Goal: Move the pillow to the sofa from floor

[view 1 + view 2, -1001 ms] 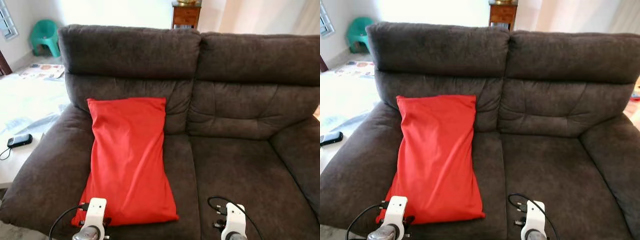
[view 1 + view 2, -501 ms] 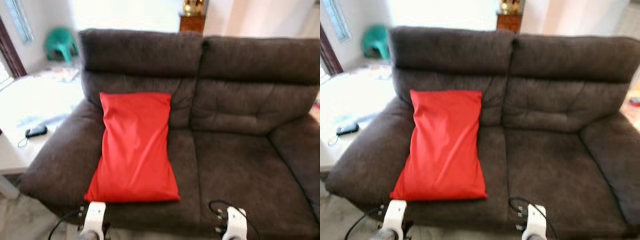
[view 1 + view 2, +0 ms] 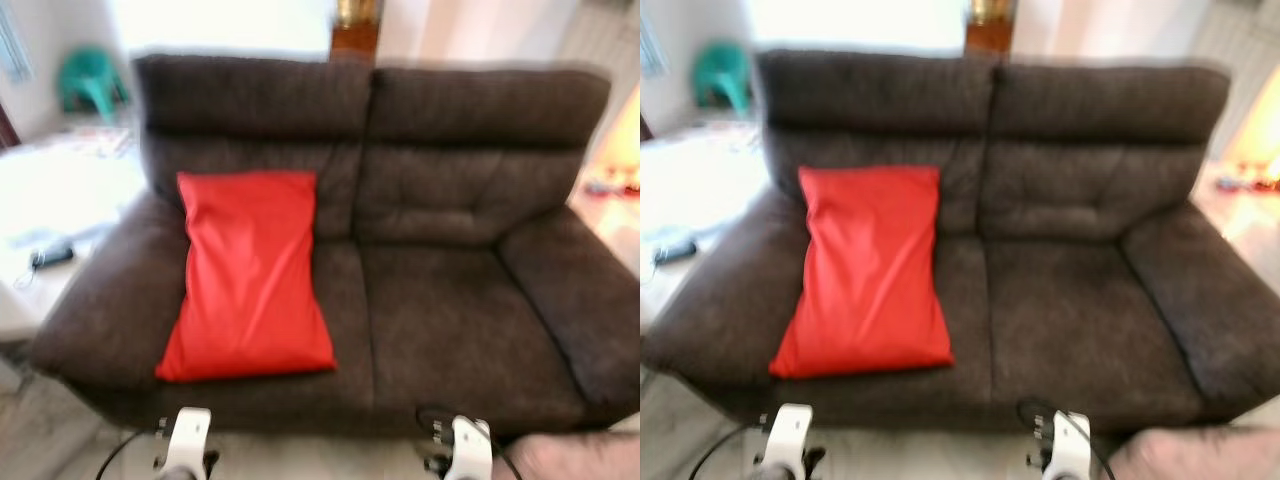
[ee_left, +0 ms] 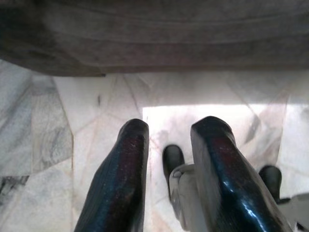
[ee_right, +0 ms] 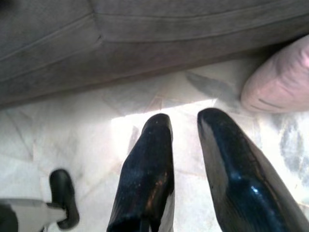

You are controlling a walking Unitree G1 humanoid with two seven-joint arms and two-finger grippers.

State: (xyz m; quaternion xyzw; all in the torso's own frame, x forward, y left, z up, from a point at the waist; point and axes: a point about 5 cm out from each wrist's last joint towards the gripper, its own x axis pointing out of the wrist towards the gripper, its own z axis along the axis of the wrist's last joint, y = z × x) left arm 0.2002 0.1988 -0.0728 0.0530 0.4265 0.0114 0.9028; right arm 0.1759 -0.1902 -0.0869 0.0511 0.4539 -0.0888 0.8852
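You have the red pillow (image 3: 248, 275) lying on the sofa (image 3: 450, 300), on its left seat, upper edge leaning against the backrest and lower edge near the front of the cushion. It is tilted slightly, the lower end wider toward the left armrest. Nothing touches it.

Both eye views are blurred. They give you the whole sofa, and at the bottom edge the white wrists of both arms, in front of the sofa's front edge and well apart from the pillow. Left of the sofa you can see a white table (image 3: 40, 200) with a small dark object (image 3: 50, 256) on it, and behind that a green stool (image 3: 90, 85). A wooden cabinet (image 3: 352, 38) stands behind the backrest. A pinkish cushion (image 3: 575, 458) lies on the floor (image 4: 72, 125) off the sofa's right front corner.

The wrist views supply what the eye views leave out. The left gripper (image 4: 169, 133) hangs over pale marbled floor with the sofa's dark base ahead of it; its fingers stand a narrow gap apart, holding nothing. The right gripper (image 5: 186, 123) likewise points at the floor before the sofa base, fingers narrowly parted and empty, with the pinkish cushion just beside it. The robot's own feet show below each gripper.
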